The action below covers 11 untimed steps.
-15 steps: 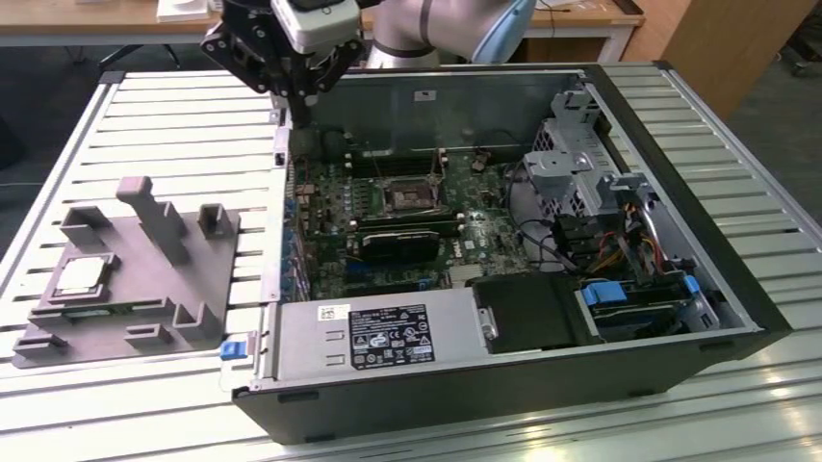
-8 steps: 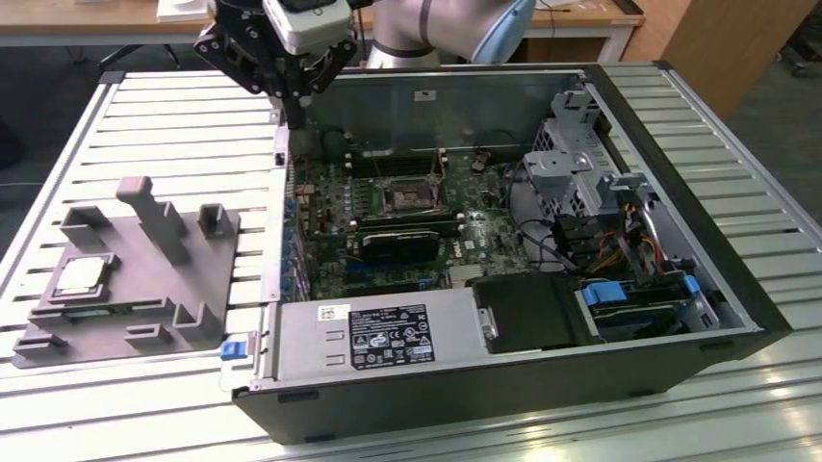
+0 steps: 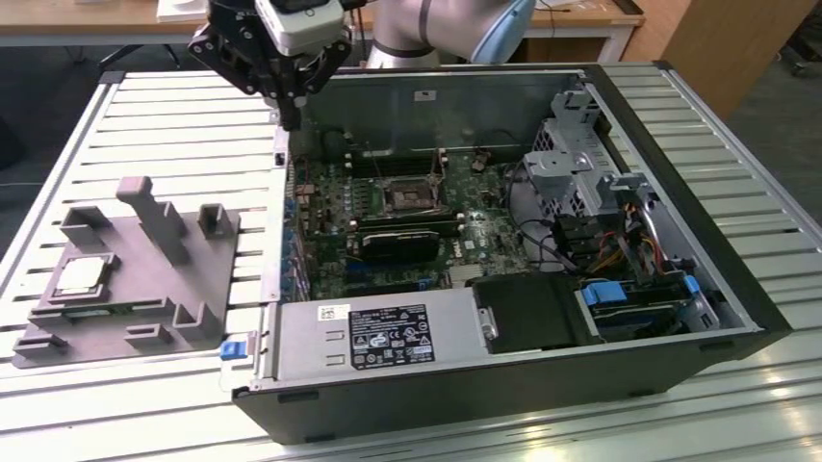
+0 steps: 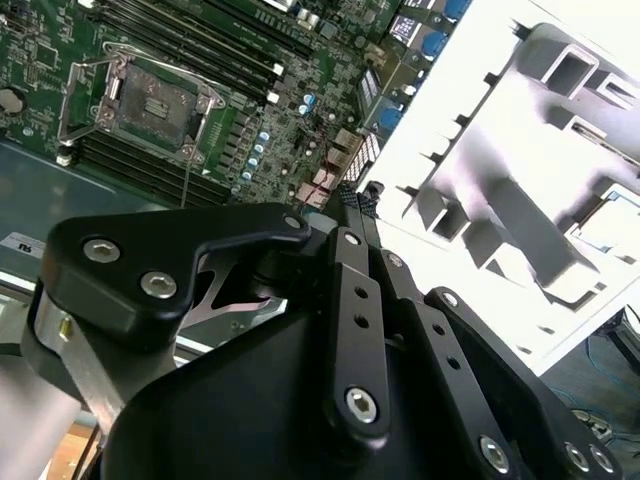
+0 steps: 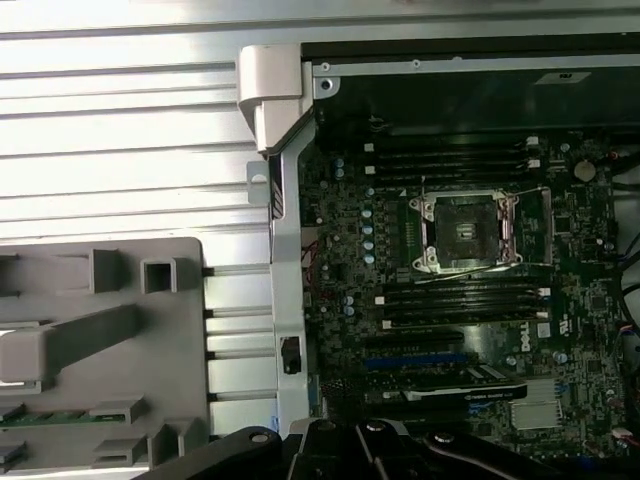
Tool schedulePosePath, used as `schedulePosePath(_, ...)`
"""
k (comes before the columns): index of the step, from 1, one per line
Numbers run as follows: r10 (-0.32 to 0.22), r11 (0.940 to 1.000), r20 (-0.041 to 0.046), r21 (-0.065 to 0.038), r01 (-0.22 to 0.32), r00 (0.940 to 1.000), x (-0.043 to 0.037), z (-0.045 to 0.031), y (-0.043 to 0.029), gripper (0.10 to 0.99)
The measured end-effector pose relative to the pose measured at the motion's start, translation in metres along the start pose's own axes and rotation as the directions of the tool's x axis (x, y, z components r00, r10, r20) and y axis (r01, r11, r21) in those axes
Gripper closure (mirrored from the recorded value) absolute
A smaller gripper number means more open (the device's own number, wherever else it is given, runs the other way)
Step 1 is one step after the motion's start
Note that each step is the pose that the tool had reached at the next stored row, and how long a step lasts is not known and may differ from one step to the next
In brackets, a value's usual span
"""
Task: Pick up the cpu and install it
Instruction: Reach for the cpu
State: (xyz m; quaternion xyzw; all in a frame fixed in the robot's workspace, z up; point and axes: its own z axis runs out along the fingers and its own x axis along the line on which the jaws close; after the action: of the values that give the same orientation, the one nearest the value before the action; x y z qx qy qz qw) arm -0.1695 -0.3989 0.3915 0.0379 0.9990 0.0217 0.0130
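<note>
Your pincer [image 3: 293,117] hangs with fingers drawn close together and nothing between them, above the case wall [image 3: 280,192] at the exterior view's left. The cpu [image 3: 80,274] lies flat in the grey block [image 3: 180,289] on the table [image 3: 154,125], well apart from it. Travel low and you could clip that wall or the block's posts [image 3: 161,226], and a pincer this narrow would likely land on the cpu rather than straddle it.

Bright even overhead light, glare streaks on slatted desk [image 3: 738,385], case [image 3: 514,399] interior shadowed, grey block [image 4: 520,200] washed out near white in second wrist view, pincer [image 4: 352,205] a dark silhouette there, motherboard [image 5: 340,230] dim but evenly lit in first wrist view
</note>
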Motion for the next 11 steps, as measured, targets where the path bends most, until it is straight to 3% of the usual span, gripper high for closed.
schedulePosePath(11, 0.0, 1.0, -0.0006, 0.0, 0.0, 1.0, 0.005, 0.0008, -0.0004, 0.98)
